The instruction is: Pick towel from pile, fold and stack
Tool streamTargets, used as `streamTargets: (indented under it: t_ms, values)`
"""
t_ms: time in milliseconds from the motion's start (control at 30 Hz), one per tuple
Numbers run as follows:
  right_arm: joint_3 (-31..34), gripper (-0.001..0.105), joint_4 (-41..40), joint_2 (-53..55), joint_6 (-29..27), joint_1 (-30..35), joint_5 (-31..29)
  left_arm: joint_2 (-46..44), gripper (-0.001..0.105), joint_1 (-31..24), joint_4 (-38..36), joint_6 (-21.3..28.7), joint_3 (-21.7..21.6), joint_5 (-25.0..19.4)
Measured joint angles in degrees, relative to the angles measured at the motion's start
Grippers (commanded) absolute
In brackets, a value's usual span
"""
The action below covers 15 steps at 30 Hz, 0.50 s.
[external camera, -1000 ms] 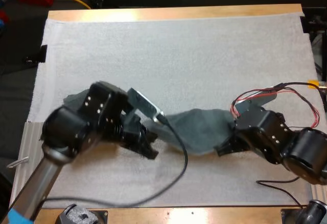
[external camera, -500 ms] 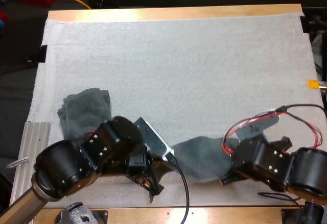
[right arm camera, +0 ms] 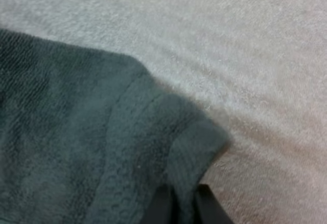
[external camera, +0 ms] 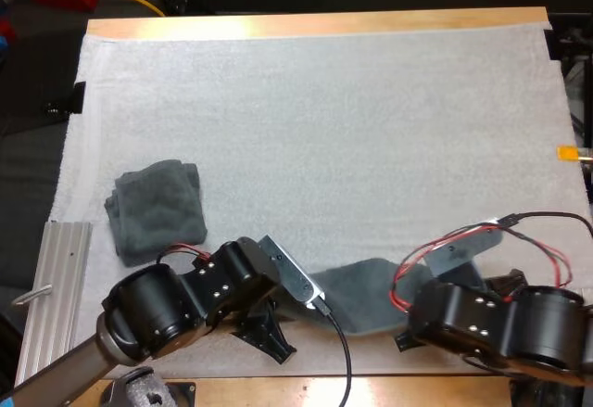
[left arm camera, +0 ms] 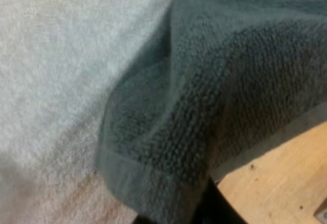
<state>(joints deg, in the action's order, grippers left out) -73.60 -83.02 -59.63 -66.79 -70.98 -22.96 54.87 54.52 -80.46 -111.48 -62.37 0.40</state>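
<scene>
Roughly midway, I judge: one folded towel (external camera: 156,208) lies at the left of the white mat (external camera: 324,129), the start of a stack. A second towel (external camera: 363,286) is stretched along the mat's near edge between the two arms. My left gripper (external camera: 271,340) pinches its left corner and my right gripper (external camera: 406,337) pinches its right corner, cloth pressed from both sides. Folding this one and setting it on the folded towel remain.

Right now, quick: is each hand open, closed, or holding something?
Left hand: closed, holding the towel by its edge.
Right hand: closed, holding the same towel by a corner.
</scene>
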Motion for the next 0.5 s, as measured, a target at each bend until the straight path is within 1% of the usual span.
streamTargets:
  t_ms: [200,300,400,500]
  values:
    - [3.14,0.002,2.59,-2.86,0.0,0.0,-4.32,0.12,0.0,-1.03,3.13,0.0,0.25,-0.4]
    - [3.25,0.002,4.11,-3.43,0.0,0.0,-6.59,0.12,0.0,-3.69,4.53,0.39,0.25,-0.4]
    - [3.25,0.002,6.94,-3.62,-1.3,0.14,-7.2,0.12,0.0,-6.98,4.64,1.7,0.25,-0.4]
    - [3.25,0.002,9.19,-4.45,-1.71,1.68,-6.99,0.12,0.0,-10.05,5.27,3.43,0.53,1.42]
